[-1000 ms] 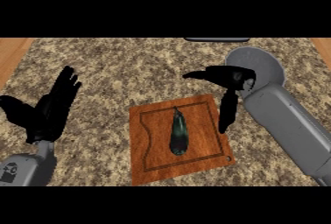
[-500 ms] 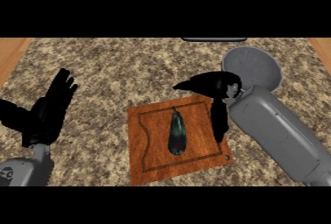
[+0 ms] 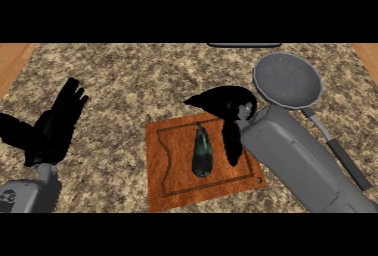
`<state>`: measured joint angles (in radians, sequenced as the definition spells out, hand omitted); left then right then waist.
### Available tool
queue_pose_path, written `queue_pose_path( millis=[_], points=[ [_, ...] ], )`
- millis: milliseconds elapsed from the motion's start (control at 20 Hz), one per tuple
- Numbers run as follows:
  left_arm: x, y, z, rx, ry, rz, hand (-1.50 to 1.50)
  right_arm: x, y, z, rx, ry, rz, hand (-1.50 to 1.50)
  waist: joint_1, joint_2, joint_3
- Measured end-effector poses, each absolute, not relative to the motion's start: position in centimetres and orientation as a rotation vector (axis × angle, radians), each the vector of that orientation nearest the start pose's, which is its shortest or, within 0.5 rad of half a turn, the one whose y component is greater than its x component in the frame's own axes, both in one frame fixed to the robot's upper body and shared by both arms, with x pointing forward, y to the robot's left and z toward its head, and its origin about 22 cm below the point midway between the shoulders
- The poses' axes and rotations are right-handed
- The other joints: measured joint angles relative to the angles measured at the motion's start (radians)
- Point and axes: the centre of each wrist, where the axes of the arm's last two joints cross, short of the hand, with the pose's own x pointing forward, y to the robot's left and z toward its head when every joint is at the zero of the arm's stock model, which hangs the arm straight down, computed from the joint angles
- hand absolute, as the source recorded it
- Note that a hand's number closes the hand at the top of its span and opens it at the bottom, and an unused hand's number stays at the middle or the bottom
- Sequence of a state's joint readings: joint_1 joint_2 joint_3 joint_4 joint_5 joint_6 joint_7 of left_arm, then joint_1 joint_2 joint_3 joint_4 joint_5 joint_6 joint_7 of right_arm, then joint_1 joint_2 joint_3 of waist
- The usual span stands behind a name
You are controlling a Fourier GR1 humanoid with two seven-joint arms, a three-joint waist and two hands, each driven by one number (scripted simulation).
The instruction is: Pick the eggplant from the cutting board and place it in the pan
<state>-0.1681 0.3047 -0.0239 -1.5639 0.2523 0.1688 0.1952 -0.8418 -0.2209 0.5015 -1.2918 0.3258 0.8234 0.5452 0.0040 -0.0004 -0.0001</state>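
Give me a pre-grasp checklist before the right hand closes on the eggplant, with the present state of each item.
1. Eggplant lies on the cutting board, unheld: ok.
2. Right hand is over the board's upper right, beside the eggplant's top end: ok.
3. Right hand fingers are round the eggplant: not ok, only the thumb hangs along its right side, apart from it.
4. Pan holds nothing: ok.
5. Left hand rests open at the left, off the board: ok.
6. Height of the right hand above the board: cannot tell.
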Motion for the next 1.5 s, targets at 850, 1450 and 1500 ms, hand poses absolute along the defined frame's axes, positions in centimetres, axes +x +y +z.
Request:
queue_pose_path(
  millis=[850, 1450, 1500],
  points=[
    [28.2, 26.8, 5.9, 0.1, -1.517, 0.035, 0.0, 35.5, -5.5, 9.9, -0.314, -0.862, 1.797, -1.5, 0.003, 0.001, 0.0],
    [28.1, 27.3, 5.5, 0.104, -1.52, 0.036, 0.0, 35.7, -5.6, 5.9, -0.286, -0.85, 1.793, -1.5, 0.003, 0.001, 0.0],
    [28.4, 27.2, 5.6, 0.106, -1.524, 0.036, 0.0, 35.6, -5.4, 5.4, -0.283, -0.853, 1.788, -1.5, 0.003, 0.002, 0.0]
  ],
)
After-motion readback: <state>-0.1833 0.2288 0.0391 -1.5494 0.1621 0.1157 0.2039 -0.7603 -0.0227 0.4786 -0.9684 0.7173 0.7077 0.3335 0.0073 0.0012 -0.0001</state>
